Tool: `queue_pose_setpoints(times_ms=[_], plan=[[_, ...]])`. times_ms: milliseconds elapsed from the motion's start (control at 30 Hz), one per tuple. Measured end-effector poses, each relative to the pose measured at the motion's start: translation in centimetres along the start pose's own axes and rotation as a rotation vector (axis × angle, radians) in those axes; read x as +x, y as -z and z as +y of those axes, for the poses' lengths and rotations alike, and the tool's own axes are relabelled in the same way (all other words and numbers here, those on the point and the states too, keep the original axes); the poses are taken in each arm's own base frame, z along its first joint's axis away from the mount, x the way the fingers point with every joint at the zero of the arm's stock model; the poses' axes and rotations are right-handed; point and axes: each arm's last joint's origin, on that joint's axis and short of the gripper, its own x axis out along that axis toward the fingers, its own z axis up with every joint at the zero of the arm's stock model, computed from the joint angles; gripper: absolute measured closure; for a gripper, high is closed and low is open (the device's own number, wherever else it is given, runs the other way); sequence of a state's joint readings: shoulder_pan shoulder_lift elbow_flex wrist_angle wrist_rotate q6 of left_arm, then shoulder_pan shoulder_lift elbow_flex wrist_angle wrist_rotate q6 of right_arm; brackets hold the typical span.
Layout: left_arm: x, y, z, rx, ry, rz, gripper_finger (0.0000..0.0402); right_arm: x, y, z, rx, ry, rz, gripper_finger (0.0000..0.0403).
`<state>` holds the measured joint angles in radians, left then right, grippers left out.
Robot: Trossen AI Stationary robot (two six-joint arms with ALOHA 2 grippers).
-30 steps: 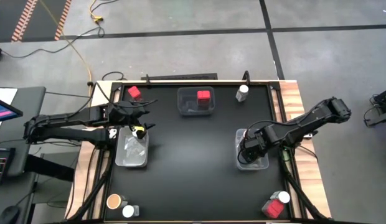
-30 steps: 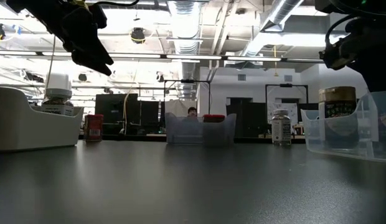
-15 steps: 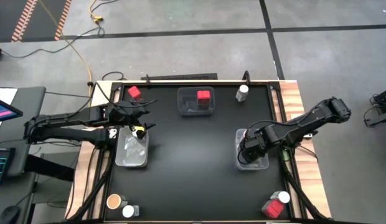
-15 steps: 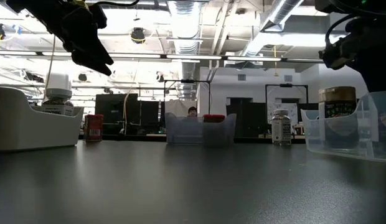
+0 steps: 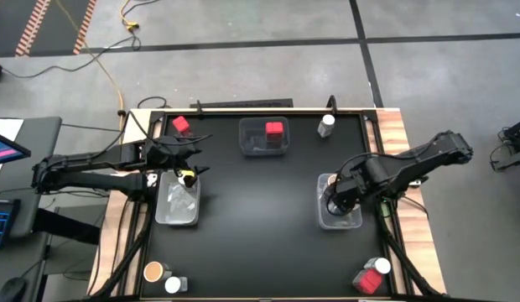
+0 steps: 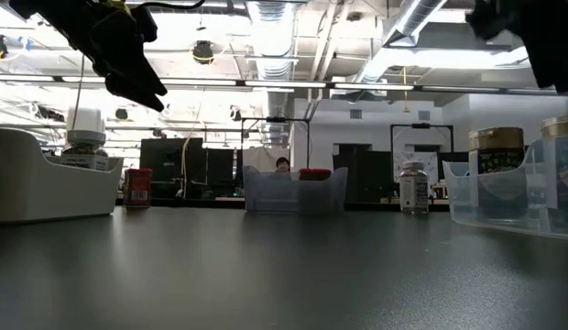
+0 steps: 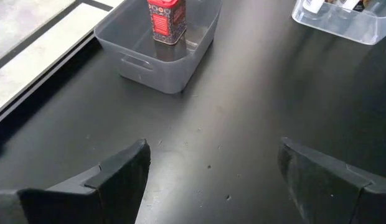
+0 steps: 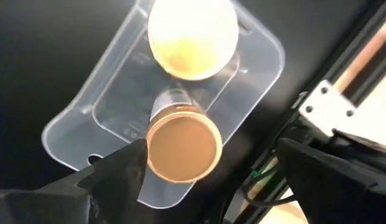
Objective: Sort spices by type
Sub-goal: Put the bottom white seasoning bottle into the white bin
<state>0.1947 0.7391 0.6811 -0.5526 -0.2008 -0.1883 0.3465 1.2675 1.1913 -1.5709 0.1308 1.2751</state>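
Observation:
My right gripper hangs open over the clear bin at the table's right side. Two tan-lidded round jars stand upright in that bin, one below the fingers and one beyond it; neither is touched. My left gripper is open in the air above the far end of the left bin, where a white-capped jar stands. One red square-topped container stands in the far middle bin. Another red one and a white-capped jar stand on the table near the far edge.
At the near left corner stand a tan-lidded jar and a white-capped jar. At the near right corner stand a red container and a white-capped jar. The black mat's middle holds nothing. A raised frame borders the table.
My right gripper has risen above the right bin and shifted slightly toward the table's right edge. In the low view it has risen but is still over the bin, and a second tan-lidded jar now shows at the bin's right end.

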Motion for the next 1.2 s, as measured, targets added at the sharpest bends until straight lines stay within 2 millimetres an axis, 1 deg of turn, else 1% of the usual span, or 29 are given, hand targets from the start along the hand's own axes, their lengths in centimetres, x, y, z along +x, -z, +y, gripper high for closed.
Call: queue_pose_setpoints(times_ms=[167, 300, 400, 533, 633, 800, 900, 967, 1100, 1200], plan=[[0.0, 0.0, 0.0, -0.045, 0.0, 0.001, 0.0068, -1.6, 0.8, 0.3, -0.027, -0.08, -0.061, 0.0016], [0.0, 0.0, 0.0, -0.083, -0.001, 0.003, 0.0068, -1.8, 1.7, 0.6, -0.018, -0.082, -0.114, 0.0016], [0.0, 0.0, 0.0, -0.105, -0.001, 0.003, 0.0068, -1.9, 2.4, 0.6, 0.032, -0.085, -0.138, 0.0016], [0.0, 0.0, 0.1, -0.075, -0.016, -0.002, 0.0068, -1.9, 3.1, 0.6, 0.102, -0.079, -0.163, 0.0016], [0.0, -0.5, 0.4, -0.072, -0.018, -0.04, 0.0068, -2.0, 3.5, 0.5, 0.134, -0.093, -0.163, 0.0016], [-0.9, -2.5, 1.2, -0.047, -0.023, -0.102, 0.0068, -2.2, 3.5, 0.3, 0.23, -0.11, -0.161, 0.0018], [-1.5, -4.2, 1.9, 0.01, -0.06, -0.118, 0.0068, -2.2, 3.3, 0.3, 0.274, -0.112, -0.182, 0.0018], [-1.6, -5.4, 2.3, 0.061, -0.054, -0.114, 0.0068, -2.1, 3.0, 0.3, 0.289, -0.107, -0.181, 0.0018], [-1.2, -7.6, 3.1, 0.137, -0.09, -0.045, 0.0068, -2.0, 2.7, 0.5, 0.251, -0.099, -0.183, 0.0018], [-0.7, -8.7, 3.8, 0.227, -0.115, 0.052, 0.0068, -2.0, 2.4, 0.4, 0.267, -0.095, -0.181, 0.0018]])
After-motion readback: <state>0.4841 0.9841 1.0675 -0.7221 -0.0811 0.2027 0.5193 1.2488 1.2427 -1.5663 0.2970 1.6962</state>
